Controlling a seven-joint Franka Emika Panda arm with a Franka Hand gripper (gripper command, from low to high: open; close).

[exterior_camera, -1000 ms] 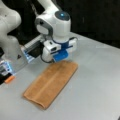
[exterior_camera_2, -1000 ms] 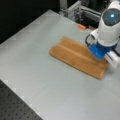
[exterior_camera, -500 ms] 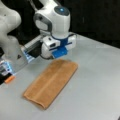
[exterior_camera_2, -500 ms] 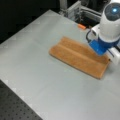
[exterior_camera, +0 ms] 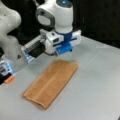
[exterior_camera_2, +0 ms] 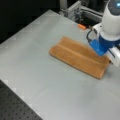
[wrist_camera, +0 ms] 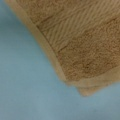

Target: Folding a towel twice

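Observation:
The orange-brown towel (exterior_camera: 52, 82) lies flat on the grey table (exterior_camera: 100, 87) as a long, narrow strip with doubled layers. In a front view the same strip (exterior_camera_2: 77, 56) runs from the middle toward the right. My gripper (exterior_camera: 64, 48) hangs just above the towel's far short end, off the cloth, with its blue underside showing. In a front view it (exterior_camera_2: 98, 47) sits over the strip's right end. The wrist view looks down on a towel corner (wrist_camera: 85, 45) with a banded edge and a second layer peeking out beneath. No fingers appear there.
The arm's white base (exterior_camera: 10, 45) stands at a front view's left, with a small orange object (exterior_camera: 9, 79) beside it. That orange object (exterior_camera_2: 81, 26) lies near a metal frame (exterior_camera_2: 75, 10) at the table's back edge. A dark perforated board borders the table (exterior_camera_2: 37, 75).
The gripper has risen a little from the towel's far end. The towel has stayed where it lay.

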